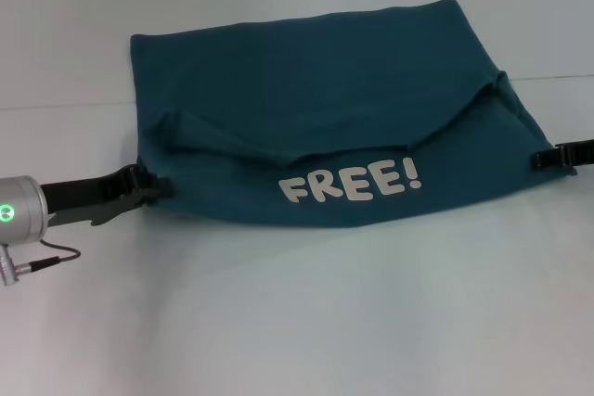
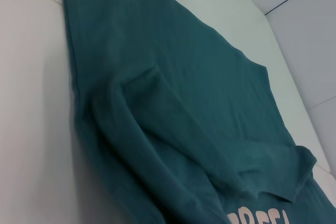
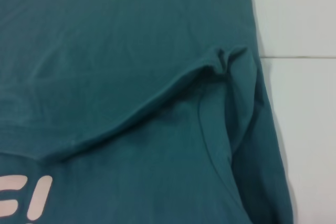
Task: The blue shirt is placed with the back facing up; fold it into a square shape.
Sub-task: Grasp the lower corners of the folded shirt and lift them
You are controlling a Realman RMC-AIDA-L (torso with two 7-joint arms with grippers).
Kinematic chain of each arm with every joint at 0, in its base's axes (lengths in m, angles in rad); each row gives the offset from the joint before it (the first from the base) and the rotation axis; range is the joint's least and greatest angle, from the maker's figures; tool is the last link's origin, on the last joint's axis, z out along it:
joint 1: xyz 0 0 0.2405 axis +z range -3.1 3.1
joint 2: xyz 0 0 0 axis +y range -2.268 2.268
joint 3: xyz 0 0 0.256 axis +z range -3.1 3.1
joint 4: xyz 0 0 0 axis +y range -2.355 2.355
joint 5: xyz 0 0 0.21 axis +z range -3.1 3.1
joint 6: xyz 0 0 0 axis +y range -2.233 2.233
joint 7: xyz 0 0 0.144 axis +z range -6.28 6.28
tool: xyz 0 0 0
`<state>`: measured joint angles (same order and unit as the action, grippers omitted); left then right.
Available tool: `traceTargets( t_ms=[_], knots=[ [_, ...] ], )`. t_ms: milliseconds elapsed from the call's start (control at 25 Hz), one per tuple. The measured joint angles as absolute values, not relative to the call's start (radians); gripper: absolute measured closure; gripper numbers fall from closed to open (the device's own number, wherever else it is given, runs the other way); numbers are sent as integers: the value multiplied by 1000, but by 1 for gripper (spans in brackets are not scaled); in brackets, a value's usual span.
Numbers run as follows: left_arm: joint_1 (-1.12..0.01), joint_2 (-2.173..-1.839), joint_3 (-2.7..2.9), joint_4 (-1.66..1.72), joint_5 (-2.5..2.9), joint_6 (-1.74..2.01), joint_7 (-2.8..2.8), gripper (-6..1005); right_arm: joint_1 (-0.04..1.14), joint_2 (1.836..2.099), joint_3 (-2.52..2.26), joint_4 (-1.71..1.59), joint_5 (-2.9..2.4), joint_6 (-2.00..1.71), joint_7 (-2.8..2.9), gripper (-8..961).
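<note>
The blue shirt (image 1: 316,99) (soft, rumpled, lettering up) lies pinched by left gripper (image 1: 158,188) fingers, right gripper (image 1: 546,159) open at the right edge.

Blue shirt (image 1: 316,108) lies mid-table (image 1: 297,322), far part's edge drooping over near part, lettering (image 1: 351,184) on top along near fold. Left gripper (image 1: 148,187) at shirt's left edge, right gripper (image 1: 548,157) at right edge, both touching cloth.
</note>
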<state>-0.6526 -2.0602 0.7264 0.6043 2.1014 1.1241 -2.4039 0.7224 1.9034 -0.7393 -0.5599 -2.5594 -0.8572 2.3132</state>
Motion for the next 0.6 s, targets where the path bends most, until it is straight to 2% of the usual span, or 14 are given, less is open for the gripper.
traceTargets(
  t_ms=[600],
  knots=[
    [-655, -2061, 729, 604, 2095, 1112, -2405, 963, 746, 1906, -757, -508, -2600, -815, 2326, 385]
  ],
)
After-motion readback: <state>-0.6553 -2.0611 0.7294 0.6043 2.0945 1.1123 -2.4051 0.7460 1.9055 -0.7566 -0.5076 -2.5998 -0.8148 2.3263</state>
